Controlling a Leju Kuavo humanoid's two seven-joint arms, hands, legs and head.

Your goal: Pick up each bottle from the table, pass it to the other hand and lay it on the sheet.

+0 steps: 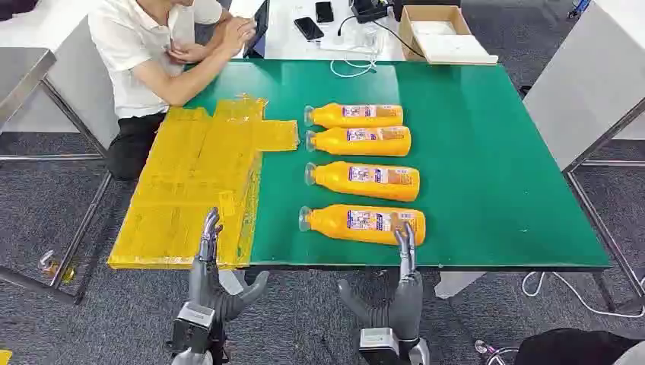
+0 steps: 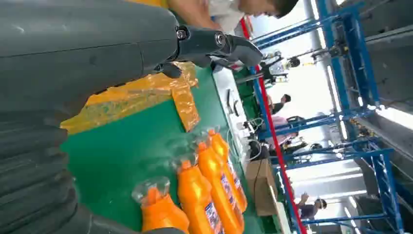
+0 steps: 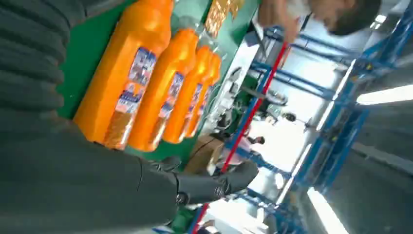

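Four orange bottles (image 1: 362, 169) lie in a row on the green bench (image 1: 487, 167) beside the yellow sheet (image 1: 199, 182); left hand (image 1: 213, 285) and right hand (image 1: 395, 293) both empty, fingers apart, at near edge.

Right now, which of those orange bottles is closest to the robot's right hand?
The nearest-row bottle, lowest of the four in the head view; the right hand overlaps its base end.

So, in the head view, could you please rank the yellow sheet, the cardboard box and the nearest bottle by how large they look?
1. Yellow sheet, clearly largest.
2. and 3. Nearest bottle and cardboard box look about alike; the box sits farther from the camera, so I won't rank them.
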